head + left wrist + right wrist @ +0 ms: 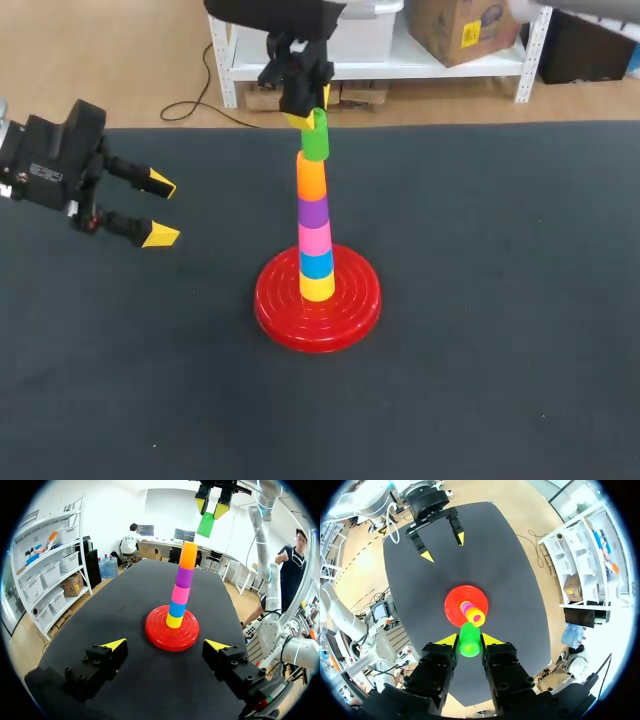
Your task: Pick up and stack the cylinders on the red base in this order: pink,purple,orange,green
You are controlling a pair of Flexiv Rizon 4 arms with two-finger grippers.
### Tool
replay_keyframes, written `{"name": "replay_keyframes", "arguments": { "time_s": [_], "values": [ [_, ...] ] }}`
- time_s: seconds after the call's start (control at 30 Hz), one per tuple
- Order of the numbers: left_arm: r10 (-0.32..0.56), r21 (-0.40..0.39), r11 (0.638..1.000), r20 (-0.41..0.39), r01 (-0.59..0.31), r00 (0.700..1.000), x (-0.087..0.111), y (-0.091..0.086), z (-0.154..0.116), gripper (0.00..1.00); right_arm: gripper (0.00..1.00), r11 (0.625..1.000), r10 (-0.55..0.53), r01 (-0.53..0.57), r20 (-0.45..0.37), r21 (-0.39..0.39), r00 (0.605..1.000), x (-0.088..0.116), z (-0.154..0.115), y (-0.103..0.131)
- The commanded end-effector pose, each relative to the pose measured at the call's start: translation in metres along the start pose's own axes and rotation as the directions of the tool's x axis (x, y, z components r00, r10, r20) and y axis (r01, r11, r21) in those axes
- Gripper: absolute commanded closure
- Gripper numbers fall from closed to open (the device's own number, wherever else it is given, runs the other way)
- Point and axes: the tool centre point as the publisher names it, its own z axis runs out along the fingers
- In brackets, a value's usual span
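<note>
My right jaws grip the green cylinder point(315, 140) just above the orange cylinder point(311, 176), which tops the stack point(314, 238) on the red base point(345, 310), mid-bench point(500, 350). My left jaws hang released near the bench's left edge.

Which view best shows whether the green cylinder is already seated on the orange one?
Left wrist view: side-on, the green cylinder hangs in the right gripper, clear of the orange cylinder. Head view overlaps the two, hiding any gap. Right wrist view looks down along the stack, so height above it is lost.
</note>
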Motion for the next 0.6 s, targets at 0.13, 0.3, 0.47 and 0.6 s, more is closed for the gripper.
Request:
{"name": "replay_keyframes", "arguments": {
  "time_s": [0.13, 0.3, 0.47, 0.6],
  "values": [
    [0.002, -0.001, 1.000, 0.003, -0.002, 1.000, 0.001, 0.000, 0.000, 0.00, 1.00, 1.000, 0.010, -0.010, -0.014, -0.011, 1.000, -0.005, 0.006, -0.004],
    [0.002, -0.001, 1.000, 0.003, -0.002, 1.000, 0.001, 0.000, 0.000, 0.00, 1.00, 1.000, 0.018, -0.018, -0.003, -0.014, 1.000, -0.005, 0.009, -0.007],
    [0.002, -0.001, 1.000, 0.003, -0.002, 1.000, 0.001, 0.000, 0.000, 0.00, 1.00, 1.000, 0.020, -0.021, -0.006, -0.016, 1.000, -0.007, 0.013, -0.009],
    [0.002, -0.001, 1.000, 0.003, -0.002, 1.000, 0.001, 0.000, 0.000, 0.00, 1.00, 1.000, 0.021, -0.022, -0.013, -0.019, 1.000, -0.008, 0.016, -0.010]
  ]
}}
